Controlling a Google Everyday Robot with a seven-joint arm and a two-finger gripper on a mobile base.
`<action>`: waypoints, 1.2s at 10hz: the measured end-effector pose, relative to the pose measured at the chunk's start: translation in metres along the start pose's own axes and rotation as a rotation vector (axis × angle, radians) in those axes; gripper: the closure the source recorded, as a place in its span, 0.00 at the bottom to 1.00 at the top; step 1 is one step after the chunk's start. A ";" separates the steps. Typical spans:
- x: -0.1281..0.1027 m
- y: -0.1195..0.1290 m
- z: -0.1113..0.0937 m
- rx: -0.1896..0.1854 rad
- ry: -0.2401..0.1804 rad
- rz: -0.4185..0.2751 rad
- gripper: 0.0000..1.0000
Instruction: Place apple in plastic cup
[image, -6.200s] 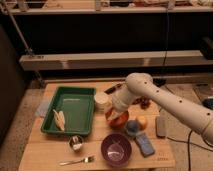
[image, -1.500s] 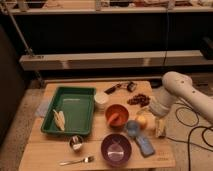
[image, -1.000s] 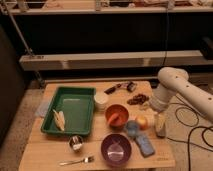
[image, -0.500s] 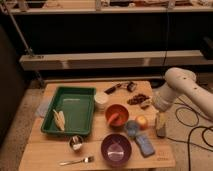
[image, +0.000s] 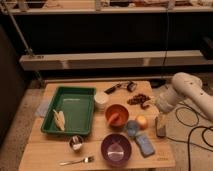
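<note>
The apple (image: 142, 121), small and yellow-orange, lies on the wooden table (image: 50, 152) right of the orange bowl (image: 117, 115). Touching its lower left stands the plastic cup (image: 132, 129), short and light blue. My white arm comes in from the right and bends down over the table's right edge. The gripper (image: 161, 112) hangs at its end, to the right of the apple and a little above it. It is open and holds nothing. The arm hides most of it.
A grey-brown block lies flat under the gripper. A flat blue block (image: 145, 145) and a purple bowl (image: 116, 149) lie in front. A white container (image: 101, 100), green tray (image: 70, 110), metal cup (image: 76, 143), fork (image: 77, 161) and dark items (image: 140, 100) fill the rest.
The arm's end has moved well to the right, near the table's right edge. The apple, cup and other objects have not moved.
</note>
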 end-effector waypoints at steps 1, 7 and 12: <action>0.006 -0.002 0.004 0.020 -0.013 0.007 0.20; 0.020 -0.014 0.036 0.054 -0.152 0.016 0.20; 0.009 -0.021 0.055 0.005 -0.169 -0.013 0.20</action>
